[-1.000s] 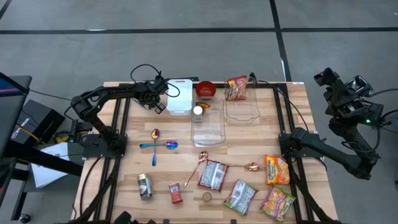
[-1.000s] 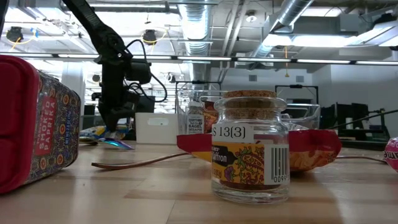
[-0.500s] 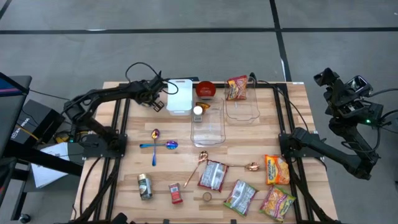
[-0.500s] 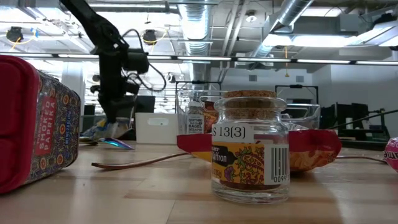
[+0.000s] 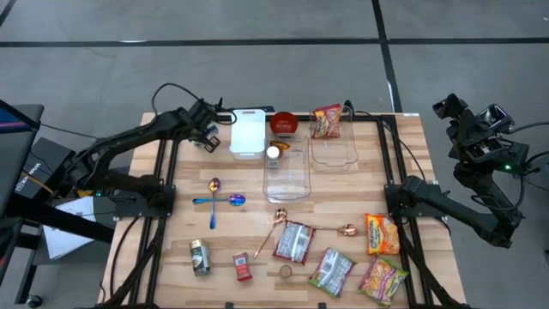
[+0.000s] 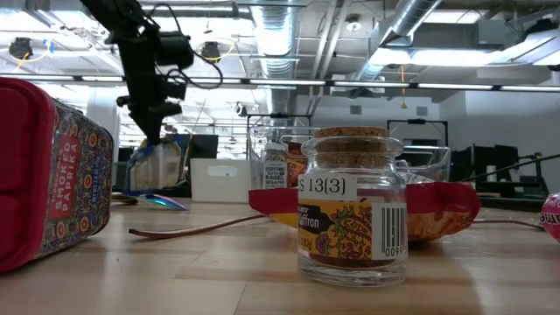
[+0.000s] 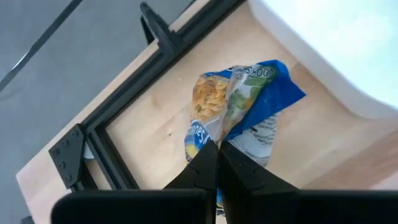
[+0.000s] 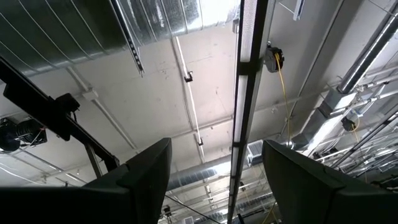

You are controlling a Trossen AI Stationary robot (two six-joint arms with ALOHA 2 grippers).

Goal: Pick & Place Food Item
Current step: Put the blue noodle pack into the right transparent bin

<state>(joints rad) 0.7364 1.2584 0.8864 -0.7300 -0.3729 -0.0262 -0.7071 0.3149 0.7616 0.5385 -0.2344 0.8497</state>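
Observation:
My left gripper [image 7: 217, 152] is shut on a blue and yellow food packet [image 7: 239, 106] above the table's far left corner, beside a white tub [image 5: 247, 133]. In the low view the packet [image 6: 154, 166] hangs under the gripper [image 6: 150, 131]. In the high view the left gripper [image 5: 206, 135] stands left of the tub. My right gripper [image 8: 214, 162] is open and empty, parked off the table's right edge [image 5: 476, 129] and pointing up at the ceiling. My left gripper pinches the packet by its crumpled upper end [image 7: 210, 138] between its two fingers [image 7: 198, 169]. The fingers come from above, pointing down. The packet hangs below them, slack and clear of the table.
Two clear tubs [image 5: 287, 167] [image 5: 333, 148] and a red bowl [image 5: 283, 124] stand at the far middle. Spoons [image 5: 219, 200], a tin [image 5: 199, 256], a spice jar [image 6: 350, 206] and several snack packets [image 5: 296, 242] lie over the near half. Black frame rails [image 5: 168, 172] run along both sides.
My left gripper has risen, staying shut on the packet. The packet has come up off the table and now hangs clear below the fingers.

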